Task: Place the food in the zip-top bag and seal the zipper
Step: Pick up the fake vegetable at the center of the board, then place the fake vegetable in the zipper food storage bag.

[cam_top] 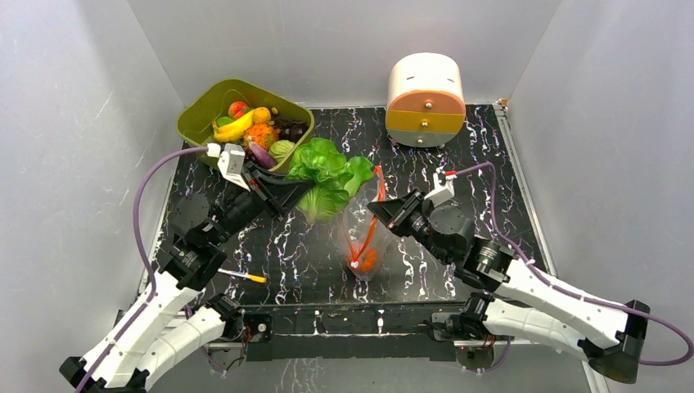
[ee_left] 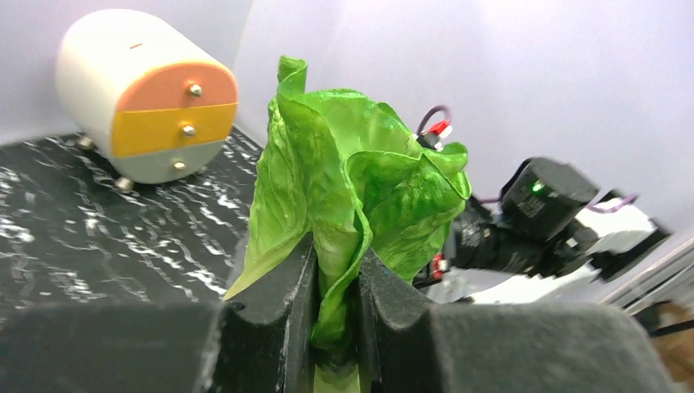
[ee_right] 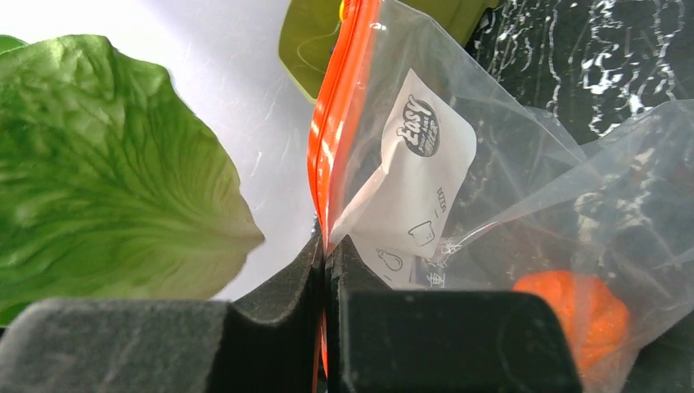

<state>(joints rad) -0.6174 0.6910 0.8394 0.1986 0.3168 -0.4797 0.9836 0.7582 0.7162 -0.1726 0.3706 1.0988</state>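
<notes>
My left gripper is shut on the leaves of the leafy green lettuce, which it holds off the table just left of the zip-top bag. My right gripper is shut on the bag's red-orange zipper and holds the mouth edge up. The clear bag hangs below with an orange round piece at its bottom. In the right wrist view the lettuce fills the left side, apart from the bag.
An olive-green bin at the back left holds several more toy fruits and vegetables. A white, orange and yellow drawer unit stands at the back. A yellow-tipped pen lies near the left arm.
</notes>
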